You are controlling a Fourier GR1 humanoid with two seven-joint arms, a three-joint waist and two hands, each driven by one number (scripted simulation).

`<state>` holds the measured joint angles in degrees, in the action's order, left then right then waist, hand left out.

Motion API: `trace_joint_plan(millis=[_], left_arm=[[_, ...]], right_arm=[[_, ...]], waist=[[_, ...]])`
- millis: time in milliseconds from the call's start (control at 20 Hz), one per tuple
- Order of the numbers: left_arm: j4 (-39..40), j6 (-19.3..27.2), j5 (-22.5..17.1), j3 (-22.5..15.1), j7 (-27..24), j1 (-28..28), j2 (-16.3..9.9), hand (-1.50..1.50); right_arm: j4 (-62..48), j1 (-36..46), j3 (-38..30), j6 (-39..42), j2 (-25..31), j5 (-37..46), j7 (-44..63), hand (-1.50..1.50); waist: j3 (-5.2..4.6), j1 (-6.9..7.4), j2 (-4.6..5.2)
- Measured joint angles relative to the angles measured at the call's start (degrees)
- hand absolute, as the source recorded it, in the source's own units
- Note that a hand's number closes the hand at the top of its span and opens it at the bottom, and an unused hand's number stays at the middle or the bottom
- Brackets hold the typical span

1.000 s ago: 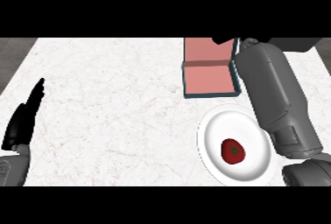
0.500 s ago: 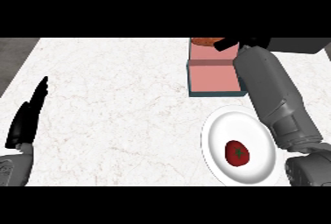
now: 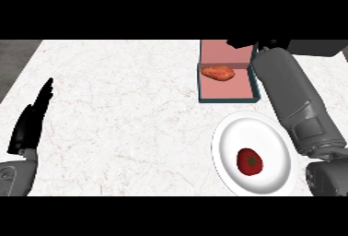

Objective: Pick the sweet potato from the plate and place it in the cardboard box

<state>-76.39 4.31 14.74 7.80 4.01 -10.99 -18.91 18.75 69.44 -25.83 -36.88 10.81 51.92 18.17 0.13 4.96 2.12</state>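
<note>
You are looking at a counter (image 3: 122, 115) with a pale, marble-like top, smooth and faintly veined, with little shine. The plate (image 3: 234, 138) reads as smooth white ceramic with a soft gloss, the tomato (image 3: 249, 162) on it has a slick red skin with a small highlight, and the sweet potato (image 3: 218, 73) shows a matt, mottled orange-brown skin inside the cardboard box (image 3: 228, 92), whose inner faces look flat, matt and pinkish with a darker teal outer wall. The left hand (image 3: 31, 122) looks like dull black plastic, and the right forearm (image 3: 296, 101) has a smooth grey casing with a satin sheen.
</note>
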Motion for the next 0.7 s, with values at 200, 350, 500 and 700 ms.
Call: trace_joint_plan(millis=[200, 350, 500, 700], left_arm=[[0.82, 0.4, 0.19, 0.3, -0.81, 0.79, 0.18, 0.0], [0.82, 0.08, -0.26, 1.05, -0.86, 1.45, -0.31, 0.0], [0.78, 0.53, 0.11, 1.37, -0.58, 1.79, -0.4, 0.0], [0.23, 0.64, 0.08, 2.12, -0.3, 3.43, -0.53, 0.0]], right_arm=[[1.65, -0.51, -2.47, -5.77, -0.47, -2.88, -5.42, -1.5], [3.29, -1.08, -4.79, -8.15, -0.18, -6.13, -10.06, -1.5], [5.21, -2.54, -6.95, -7.98, 0.14, -10.22, -15.48, -1.5], [9.56, -6.23, -8.33, -5.5, 0.4, -15.04, -19.73, -1.5]], waist=[[-0.01, -0.65, -0.29], [-0.03, -1.25, -0.64], [-0.03, -2.24, -1.04], [-0.08, -3.77, -1.75]])
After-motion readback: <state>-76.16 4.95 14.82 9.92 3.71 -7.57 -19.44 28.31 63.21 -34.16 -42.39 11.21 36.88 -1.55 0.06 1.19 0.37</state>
